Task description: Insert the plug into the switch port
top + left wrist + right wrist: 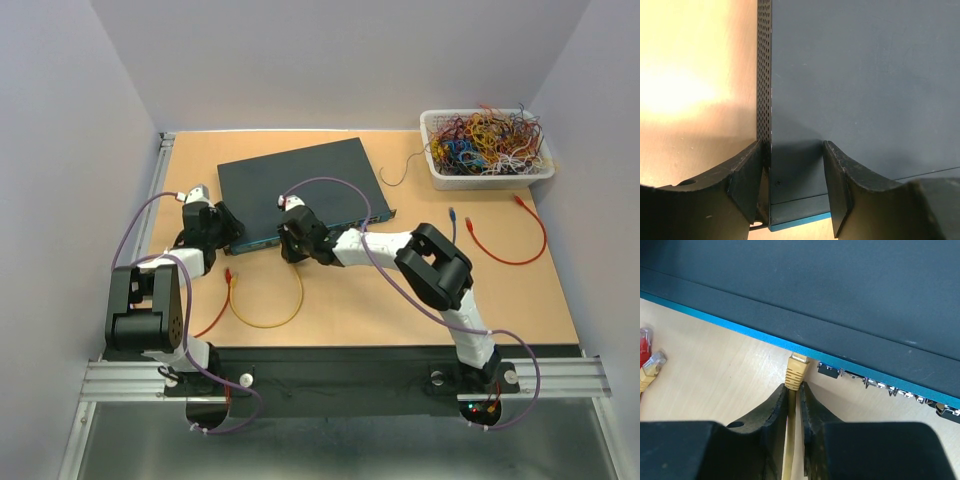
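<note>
While the right gripper (794,388) was clamped tight on the yellow plug (797,369) at the rear of its boot, with the cable (788,460) running back between the fingers, the plug's tip stood at the front face of the switch (840,300), at the left of the row, its very end out of sight under the blue edge, and whether it was already in a socket, only touching the face or just short of it I could not tell; the other ports ran off to the right, none visibly occupied. The left gripper (792,148) had its jaws apart astride the switch's front-left corner, one finger outside the perforated side wall and the other over the top; whether it pressed on the box could not be told. The switch lay flat on the counter (715,355); a loose plug (652,364) and a red plug (644,335) lay well off to the left. By my judgement the pick-up was done and the approach done or very nearly, though how far the insertion had got I could not tell; what was left was at most a straight push home, the left arm being placed to stop the box sliding back.
</note>
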Tool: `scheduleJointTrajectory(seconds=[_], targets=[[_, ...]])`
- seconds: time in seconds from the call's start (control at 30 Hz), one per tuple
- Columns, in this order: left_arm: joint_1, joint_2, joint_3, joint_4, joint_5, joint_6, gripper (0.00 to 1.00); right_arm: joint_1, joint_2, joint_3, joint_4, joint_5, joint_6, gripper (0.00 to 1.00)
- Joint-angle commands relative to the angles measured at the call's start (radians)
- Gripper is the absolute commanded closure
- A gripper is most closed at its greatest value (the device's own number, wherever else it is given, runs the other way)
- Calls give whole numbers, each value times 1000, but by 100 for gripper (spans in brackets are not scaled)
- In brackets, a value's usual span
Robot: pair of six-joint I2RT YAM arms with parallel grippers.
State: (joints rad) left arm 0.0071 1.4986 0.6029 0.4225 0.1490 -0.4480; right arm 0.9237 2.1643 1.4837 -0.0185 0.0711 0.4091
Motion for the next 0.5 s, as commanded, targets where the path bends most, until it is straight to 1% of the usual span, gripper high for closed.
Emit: scheduleJointTrajectory(seconds=[0.0, 0.17, 0.3, 0.33, 0.37, 0.47], targets=[[-53, 9, -32, 5, 84, -1, 73, 10, 51, 69, 61, 42, 10, 83], [-58, 6, -32, 2, 80, -1, 73, 10, 66, 131, 54, 56, 8, 83], [-58, 8, -31, 2, 78, 0, 74, 10, 103, 237, 23, 56, -3, 84], [-58, 8, -31, 2, 80, 2, 74, 10, 129, 263, -9, 52, -3, 84], [-56, 6, -31, 2, 80, 0, 74, 10, 143, 311, -18, 42, -1, 85], [-59, 6, -32, 4, 78, 0, 74, 10, 167, 355, -27, 48, 14, 85]])
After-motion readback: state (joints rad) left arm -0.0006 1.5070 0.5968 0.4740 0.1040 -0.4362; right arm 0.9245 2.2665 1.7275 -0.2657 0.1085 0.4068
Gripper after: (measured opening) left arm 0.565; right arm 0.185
